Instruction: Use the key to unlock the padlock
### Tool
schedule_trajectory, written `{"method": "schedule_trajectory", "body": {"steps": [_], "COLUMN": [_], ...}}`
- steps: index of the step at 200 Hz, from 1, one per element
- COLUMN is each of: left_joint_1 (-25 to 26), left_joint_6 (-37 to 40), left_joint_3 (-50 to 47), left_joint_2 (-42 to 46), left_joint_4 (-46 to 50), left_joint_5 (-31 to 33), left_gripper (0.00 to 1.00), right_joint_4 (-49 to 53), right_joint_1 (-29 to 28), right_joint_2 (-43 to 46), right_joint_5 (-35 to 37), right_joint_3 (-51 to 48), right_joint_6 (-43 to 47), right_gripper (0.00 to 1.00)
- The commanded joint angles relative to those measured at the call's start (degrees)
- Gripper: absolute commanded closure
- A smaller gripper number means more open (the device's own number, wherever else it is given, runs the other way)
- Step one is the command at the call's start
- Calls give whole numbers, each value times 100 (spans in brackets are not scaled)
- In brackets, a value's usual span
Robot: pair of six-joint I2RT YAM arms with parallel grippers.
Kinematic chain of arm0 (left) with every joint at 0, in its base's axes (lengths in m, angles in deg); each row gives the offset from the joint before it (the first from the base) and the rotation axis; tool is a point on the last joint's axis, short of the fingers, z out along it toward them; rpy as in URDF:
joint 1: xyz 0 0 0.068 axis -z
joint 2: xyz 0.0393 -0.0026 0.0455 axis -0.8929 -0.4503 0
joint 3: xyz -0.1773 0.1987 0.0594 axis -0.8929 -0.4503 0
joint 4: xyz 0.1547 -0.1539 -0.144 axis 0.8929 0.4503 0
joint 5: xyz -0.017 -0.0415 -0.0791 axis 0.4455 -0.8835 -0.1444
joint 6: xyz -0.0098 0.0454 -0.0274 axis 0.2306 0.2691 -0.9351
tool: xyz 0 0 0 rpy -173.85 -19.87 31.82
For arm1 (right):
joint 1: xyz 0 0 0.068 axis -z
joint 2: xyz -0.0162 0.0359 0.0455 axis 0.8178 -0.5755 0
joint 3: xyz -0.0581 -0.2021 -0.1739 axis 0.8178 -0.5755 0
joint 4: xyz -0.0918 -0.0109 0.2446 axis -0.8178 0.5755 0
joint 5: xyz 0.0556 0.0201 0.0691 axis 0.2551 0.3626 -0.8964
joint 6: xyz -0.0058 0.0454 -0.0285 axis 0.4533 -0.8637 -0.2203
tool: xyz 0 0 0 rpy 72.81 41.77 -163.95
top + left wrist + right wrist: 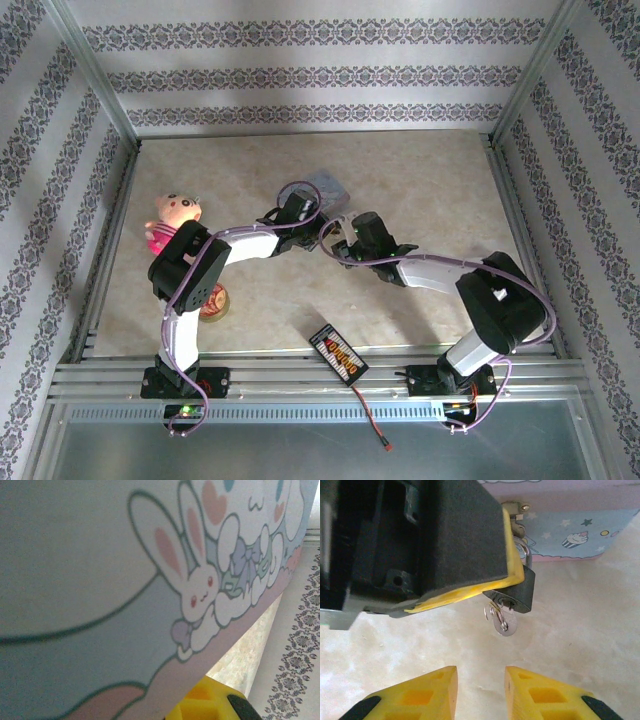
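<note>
The padlock (519, 591) is a tiny dark block whose thin silver shackle (528, 556) hangs from the clasp of the pale blue tin (580, 527). A small silver key (507, 625) with a wire ring sticks out of its keyhole, pointing toward me. My left gripper (306, 212) is clamped over the padlock's body, one black finger (465, 535) with a yellow pad covering most of it. My right gripper (481, 690) stands open a short way in front of the key, touching nothing. The tin's bunny-printed lid (150, 580) sits very close in the left wrist view.
A pink doll (173, 218) lies at the left by the left arm's elbow, with a small round tin (214, 303) nearer the front. A black and orange device (338, 353) with a cable rests at the front edge. Patterned walls enclose the table.
</note>
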Motion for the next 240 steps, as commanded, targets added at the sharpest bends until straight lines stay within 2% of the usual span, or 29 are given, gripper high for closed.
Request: {"method": "schedule_trajectory", "body": {"steps": [1, 72, 125, 194, 240], "left_joint_1": [-12, -30, -34, -26, -25], "left_joint_6": [-166, -219, -272, -298, -296], "left_joint_3": [-86, -177, -212, -252, -252], "left_joint_2": [-105, -122, -158, -202, -184], "left_joint_4": [843, 745, 665, 564, 519], "left_joint_5": [-292, -372, -432, -529, -591], "left_gripper": [95, 95, 95, 95, 95], "right_joint_4": [-201, -569, -721, -844, -902], "right_joint_1": [-52, -97, -116, -125, -140], "right_joint_2": [-231, -638, -729, -1065, -1235], "right_joint_5": [357, 779, 765, 736, 781], "right_joint_3": [38, 204, 280, 515, 599], "right_joint_6": [318, 642, 812, 916, 941], "right_gripper": [68, 64, 64, 67, 74]}}
